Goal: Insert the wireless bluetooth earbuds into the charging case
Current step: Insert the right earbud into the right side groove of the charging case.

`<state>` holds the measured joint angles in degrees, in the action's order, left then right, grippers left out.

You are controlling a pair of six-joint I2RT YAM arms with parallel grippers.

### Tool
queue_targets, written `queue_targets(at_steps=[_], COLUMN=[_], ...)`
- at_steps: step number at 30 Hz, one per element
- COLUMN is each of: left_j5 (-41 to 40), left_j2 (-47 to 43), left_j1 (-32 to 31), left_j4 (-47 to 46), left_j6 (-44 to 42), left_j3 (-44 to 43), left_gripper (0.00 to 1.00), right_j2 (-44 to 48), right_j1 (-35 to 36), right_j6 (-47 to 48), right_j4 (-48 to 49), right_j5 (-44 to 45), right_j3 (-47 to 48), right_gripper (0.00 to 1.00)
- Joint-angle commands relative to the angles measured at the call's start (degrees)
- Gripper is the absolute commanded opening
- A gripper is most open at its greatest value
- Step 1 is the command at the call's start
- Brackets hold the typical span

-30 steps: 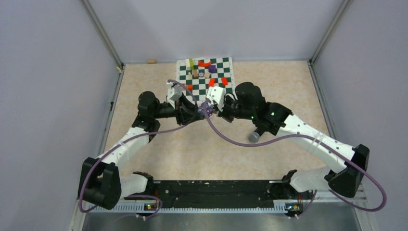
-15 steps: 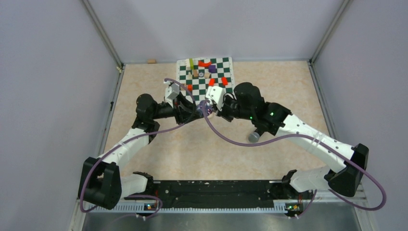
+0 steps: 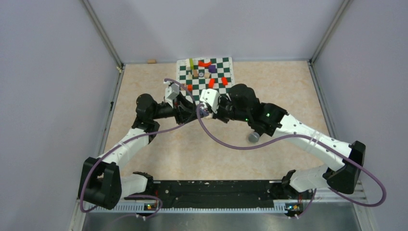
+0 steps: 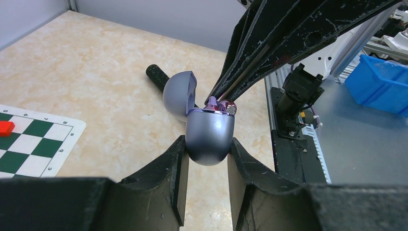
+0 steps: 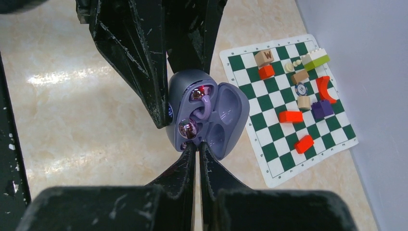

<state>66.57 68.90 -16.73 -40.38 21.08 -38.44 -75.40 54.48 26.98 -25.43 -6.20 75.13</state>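
Observation:
My left gripper [image 4: 207,144] is shut on the lavender charging case [image 4: 210,134], holding it above the table with its lid [image 4: 179,94] swung open. In the right wrist view, two shiny purple earbuds [image 5: 199,92] [image 5: 186,128] sit in the case's [image 5: 226,113] wells. My right gripper [image 5: 197,144] is shut. Its tips rest on the case's rim just below the lower earbud, and I cannot tell if anything is pinched between them. From above, both grippers [image 3: 195,111] [image 3: 206,109] meet at the case [image 3: 202,111] in front of the chess mat.
A green-and-white chess mat [image 3: 205,75] with red, purple and wooden blocks lies at the back. A black microphone [image 3: 253,136] lies on the table under the right arm. A small cork piece [image 3: 152,61] sits by the back wall. Purple cables hang from both arms.
The right arm has shifted slightly left, its shut tips still at the case. The left gripper has moved slightly left and still holds the case.

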Motion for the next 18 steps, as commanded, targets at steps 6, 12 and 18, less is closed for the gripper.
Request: queue_targets(at_steps=[6,12,18], left_j5=[0.45,0.74,1.0], left_j2=[-0.78,-1.07,-1.14], left_j1=[0.08,0.29,0.52], left_j4=[-3.2,-3.7,-5.56], left_j6=[-0.34,0.03,1.2], left_j3=[-0.2,-0.13,0.21], left_gripper=[0.0,0.0,0.0], right_j2=[1.45,1.91,2.14], right_j1=[0.75,0.75,0.58], right_j6=[0.81,1.32,1.68], right_j4=[1.04,1.02,1.0], right_j5=[4.47,5.93,7.67], right_j3=[1.12,0.63,0.18], right_gripper=[0.0,0.0,0.0])
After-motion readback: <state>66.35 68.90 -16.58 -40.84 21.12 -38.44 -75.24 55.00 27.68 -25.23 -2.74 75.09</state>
